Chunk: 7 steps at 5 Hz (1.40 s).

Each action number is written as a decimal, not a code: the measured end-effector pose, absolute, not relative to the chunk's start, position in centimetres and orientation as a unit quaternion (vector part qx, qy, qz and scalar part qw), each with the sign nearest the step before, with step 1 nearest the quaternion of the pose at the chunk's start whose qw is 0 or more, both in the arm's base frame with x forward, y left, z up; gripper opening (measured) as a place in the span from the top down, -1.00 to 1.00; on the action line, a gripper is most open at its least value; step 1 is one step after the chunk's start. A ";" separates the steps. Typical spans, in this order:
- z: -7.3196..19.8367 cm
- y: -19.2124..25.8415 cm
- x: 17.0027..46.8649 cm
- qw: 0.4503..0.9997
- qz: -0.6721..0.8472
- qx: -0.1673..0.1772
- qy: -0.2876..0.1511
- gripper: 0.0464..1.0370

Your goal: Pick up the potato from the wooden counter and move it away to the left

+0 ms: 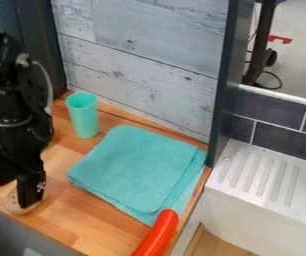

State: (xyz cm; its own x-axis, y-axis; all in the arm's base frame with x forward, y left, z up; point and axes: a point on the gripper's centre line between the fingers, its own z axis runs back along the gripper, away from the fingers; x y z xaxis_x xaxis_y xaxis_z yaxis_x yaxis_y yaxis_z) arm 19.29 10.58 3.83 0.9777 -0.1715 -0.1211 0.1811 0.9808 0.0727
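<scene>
The black gripper (pixel 21 186) hangs at the left side of the wooden counter, low over its front edge. Right at its tip is a pale beige rounded object (pixel 13 204), partly hidden behind the gripper; whether it is held cannot be made out. A mint-green cup (pixel 83 116) stands upright near the back wall, to the right of the arm. To the gripper's right a folded teal cloth (pixel 137 167) lies flat on the counter (pixel 82 220).
An orange-red curved object (pixel 158 234) lies at the counter's lower right, by the cloth's near corner. A dark upright post (pixel 225 85) rises beside the plank wall (pixel 142 60). Farther right is a white sink unit with a ribbed drainboard (pixel 259 175).
</scene>
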 end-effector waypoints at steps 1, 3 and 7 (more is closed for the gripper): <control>1.9 10.4 19.2 0.992 -0.090 0.039 0.085 -0.94; 1.1 10.9 19.5 0.991 -0.079 0.047 0.095 -0.44; 7.7 14.1 17.2 0.995 -0.031 0.082 0.040 -0.14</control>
